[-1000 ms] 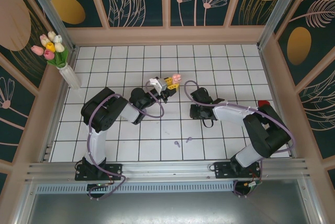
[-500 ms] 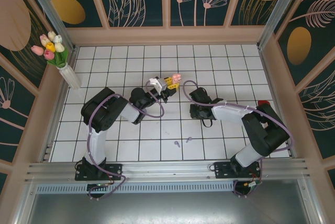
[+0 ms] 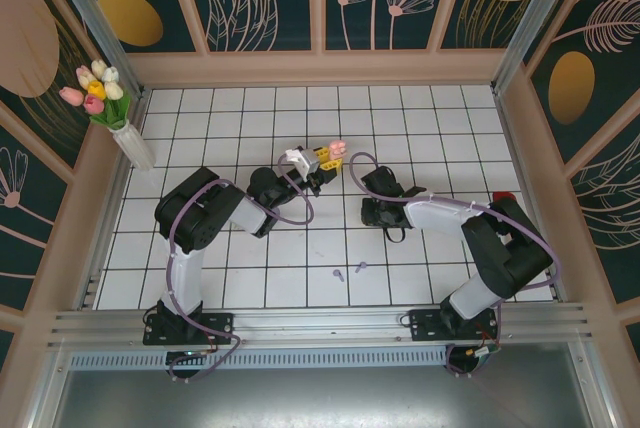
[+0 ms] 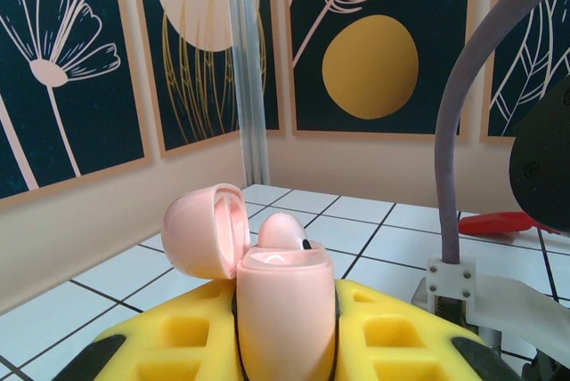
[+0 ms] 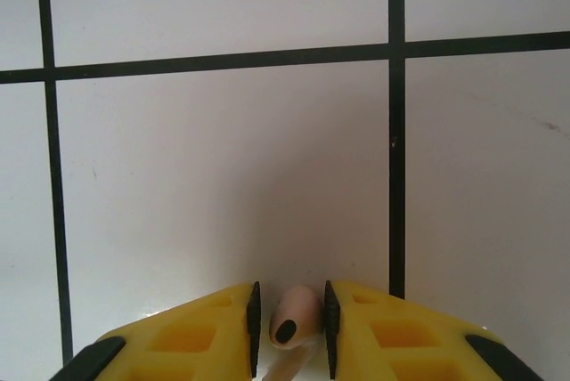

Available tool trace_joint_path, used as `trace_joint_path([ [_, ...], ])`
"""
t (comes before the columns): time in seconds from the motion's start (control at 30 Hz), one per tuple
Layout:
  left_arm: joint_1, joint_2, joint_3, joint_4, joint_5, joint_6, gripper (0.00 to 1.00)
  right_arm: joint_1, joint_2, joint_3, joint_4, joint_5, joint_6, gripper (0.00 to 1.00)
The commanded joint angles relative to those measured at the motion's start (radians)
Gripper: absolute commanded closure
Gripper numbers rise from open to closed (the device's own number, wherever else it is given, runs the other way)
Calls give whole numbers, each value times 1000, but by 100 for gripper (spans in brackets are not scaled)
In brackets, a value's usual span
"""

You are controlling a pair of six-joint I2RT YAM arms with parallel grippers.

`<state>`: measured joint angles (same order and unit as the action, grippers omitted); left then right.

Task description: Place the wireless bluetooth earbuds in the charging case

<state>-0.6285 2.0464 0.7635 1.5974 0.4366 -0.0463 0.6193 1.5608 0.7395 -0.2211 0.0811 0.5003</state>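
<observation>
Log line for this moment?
left fingers: shut on pink case, lid open | right fingers: part open around pink earbud | lilac earbuds: loose on table

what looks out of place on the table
Two lilac buds lie loose on the tiles near the front edge, well apart from everything else. Nothing looks spilled or damaged.

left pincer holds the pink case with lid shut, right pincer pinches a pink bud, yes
No, the lid is open, seen in the left wrist view. The left pincer does hold the pink case, but the right pincer is part open around a pink bud, not pinching it yet.
</observation>
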Motion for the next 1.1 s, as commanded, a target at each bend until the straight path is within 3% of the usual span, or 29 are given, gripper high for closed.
trace_joint_path([
  [0.0, 3, -8, 23, 225, 13, -11, 100, 7, 9, 20, -17, -21, 24, 72],
  [1.07, 3, -5, 17, 233, 14, -15, 100, 27, 76, 26, -39, 16, 115, 76],
])
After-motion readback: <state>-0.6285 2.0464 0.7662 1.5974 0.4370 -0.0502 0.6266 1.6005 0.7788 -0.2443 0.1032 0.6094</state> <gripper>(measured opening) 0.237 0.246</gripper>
